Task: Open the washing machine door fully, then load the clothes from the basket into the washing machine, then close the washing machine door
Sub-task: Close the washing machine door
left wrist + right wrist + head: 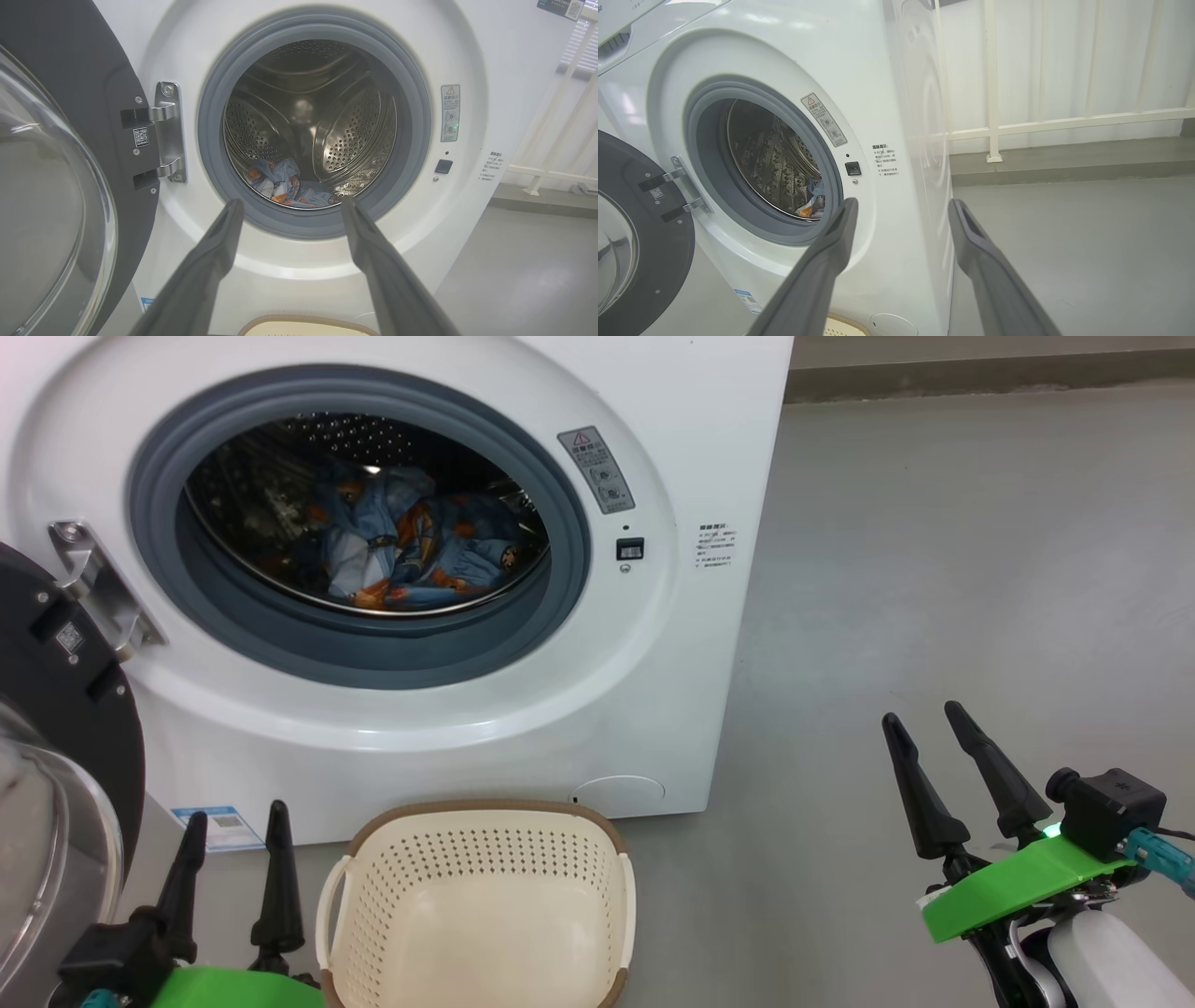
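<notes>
The washer (448, 728) stands on the grey floor (934, 569) straight ahead of me, its round mouth uncovered. The door (65, 709) hangs swung out on the washer's left, held by a metal hinge (93, 583), with its black inner face and glass bowl turned toward me. The grey gasket (373, 653) rings the steel drum (355, 439). The basket (485, 807) sits on the floor just in front of the washer, below the mouth, and its smooth cream bottom shows bare. The clothes (411, 551) lie heaped low in the drum, blue with orange figures. My left gripper (237, 812) hovers between the door and the basket, fingers spread wide and gripping nothing, pointing at the washer's front. My right gripper (922, 713) is over the floor, well apart to the right of the washer, likewise spread open and gripping nothing. A small blue label (219, 826) sits low on the front, behind my left gripper.
</notes>
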Robot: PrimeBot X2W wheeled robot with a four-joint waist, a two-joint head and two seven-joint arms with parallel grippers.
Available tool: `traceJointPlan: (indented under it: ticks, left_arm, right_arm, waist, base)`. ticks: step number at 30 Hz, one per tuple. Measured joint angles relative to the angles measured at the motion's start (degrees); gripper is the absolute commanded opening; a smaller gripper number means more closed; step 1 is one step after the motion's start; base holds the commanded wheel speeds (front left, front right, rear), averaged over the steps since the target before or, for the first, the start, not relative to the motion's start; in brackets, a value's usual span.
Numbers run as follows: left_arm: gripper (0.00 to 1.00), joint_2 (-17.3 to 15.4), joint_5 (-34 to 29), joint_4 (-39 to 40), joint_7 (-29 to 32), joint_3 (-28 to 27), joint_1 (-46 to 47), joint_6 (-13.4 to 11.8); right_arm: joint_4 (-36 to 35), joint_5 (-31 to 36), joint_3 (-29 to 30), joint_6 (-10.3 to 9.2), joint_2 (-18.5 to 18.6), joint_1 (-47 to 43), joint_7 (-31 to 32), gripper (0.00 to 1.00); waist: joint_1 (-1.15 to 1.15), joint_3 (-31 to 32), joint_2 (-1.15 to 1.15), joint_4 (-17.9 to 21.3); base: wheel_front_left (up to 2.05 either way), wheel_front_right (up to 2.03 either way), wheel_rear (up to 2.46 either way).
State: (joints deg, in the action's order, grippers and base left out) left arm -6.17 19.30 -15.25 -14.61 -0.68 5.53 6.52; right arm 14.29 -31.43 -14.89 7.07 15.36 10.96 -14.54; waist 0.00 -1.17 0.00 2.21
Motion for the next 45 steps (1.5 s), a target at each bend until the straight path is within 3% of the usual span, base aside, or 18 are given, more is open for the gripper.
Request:
traceJointPlan:
  ticks: [16, 35, 45]
  left_arm:
    - [1.0, -0.2, 0.0, 0.3, 0.0, 0.5, -0.3, -0.5]
    - [1.0, -0.5, 0.6, 0.6, 0.0, 0.6, -0.5, -1.1]
    - [1.0, -1.2, 0.9, 0.6, 0.0, 0.7, -1.1, -1.1]
  right_arm:
    - [0.0, -0.4, -0.1, 0.0, 0.0, 0.0, 0.0, 1.0]
    - [0.1, -0.4, 0.2, 0.0, 0.0, 0.0, 0.0, 1.0]
    - [0.1, -0.4, 0.2, 0.0, -0.1, 0.0, 0.0, 1.0]
  waist:
    - [0.0, -0.1, 0.0, -0.1]
    - [0.0, -0.1, 0.0, -0.1]
    - [0.0, 0.1, 0.0, 0.0]
  base:
    - [-0.15, 0.15, 0.0]
    - [-1.61, 1.61, 0.0]
    - [-0.53, 0.53, 0.0]
